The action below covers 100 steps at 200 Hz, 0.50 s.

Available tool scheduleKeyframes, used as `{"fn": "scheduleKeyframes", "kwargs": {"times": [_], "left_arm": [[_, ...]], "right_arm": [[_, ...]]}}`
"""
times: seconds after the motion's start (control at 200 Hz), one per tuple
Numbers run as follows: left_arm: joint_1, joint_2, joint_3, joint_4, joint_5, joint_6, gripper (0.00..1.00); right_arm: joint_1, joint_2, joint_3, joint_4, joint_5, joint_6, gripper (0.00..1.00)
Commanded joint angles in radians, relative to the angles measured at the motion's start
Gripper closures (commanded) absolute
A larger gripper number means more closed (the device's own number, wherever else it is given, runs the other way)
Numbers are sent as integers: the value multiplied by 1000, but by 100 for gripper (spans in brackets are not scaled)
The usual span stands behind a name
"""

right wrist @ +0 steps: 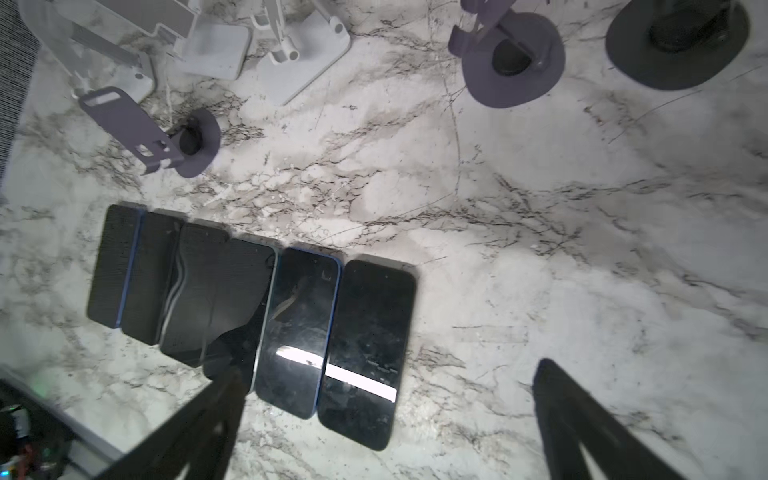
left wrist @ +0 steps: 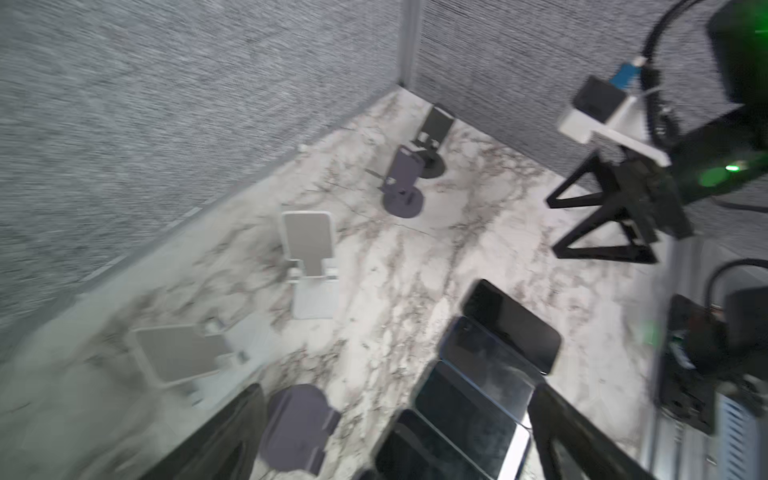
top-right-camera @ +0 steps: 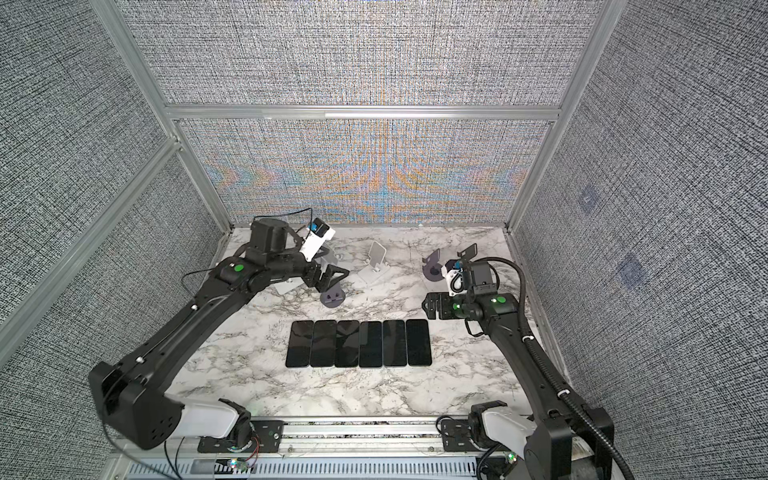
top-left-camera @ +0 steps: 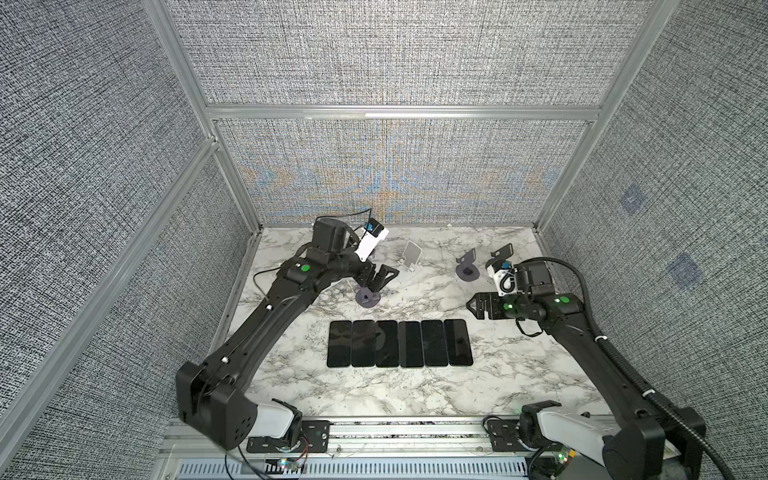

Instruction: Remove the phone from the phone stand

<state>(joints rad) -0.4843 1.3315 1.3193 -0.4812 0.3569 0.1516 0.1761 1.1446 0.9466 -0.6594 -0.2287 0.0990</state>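
**Back away clean, disturb nothing**

Count six phones point(top-left-camera: 400, 343) lying flat, screens up, side by side in one row on the marble table point(top-left-camera: 519, 374): the task's thing, off every stand in sight. Judge the removal done, or all but done, and treat the step in hand as a retreat.

Find the left gripper point(top-left-camera: 380, 281) behind the row's left end, jaws spread wide and holding nothing, hanging high over a purple stand point(top-left-camera: 368, 298). Find the right gripper point(top-left-camera: 473, 306) behind the row's right end, jaws likewise wide apart and empty.

Lift each arm straight up before swinging home. Keep the fingers off the row's edges, since nudging one phone probably means shifting its touching neighbours too. Mind the purple stand under the left fingers: it stands on a broad round foot.

Check the cradles behind the row: white stand point(top-left-camera: 411, 254), second white stand point(left wrist: 183, 357), second purple stand point(top-left-camera: 467, 270), black stand point(top-left-camera: 503, 251). All empty. Cannot rule out a further stand hidden behind the left arm.
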Motion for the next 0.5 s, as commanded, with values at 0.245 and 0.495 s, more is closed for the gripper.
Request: {"fn": "scheduleKeyframes", "kwargs": {"times": [0.245, 0.495], "left_arm": [[225, -237, -445, 267, -762, -212, 1], [307, -288, -700, 529, -931, -213, 1]], "right_arm": [[-27, 77, -123, 342, 235, -85, 1], [-34, 81, -250, 581, 325, -80, 1]]}}
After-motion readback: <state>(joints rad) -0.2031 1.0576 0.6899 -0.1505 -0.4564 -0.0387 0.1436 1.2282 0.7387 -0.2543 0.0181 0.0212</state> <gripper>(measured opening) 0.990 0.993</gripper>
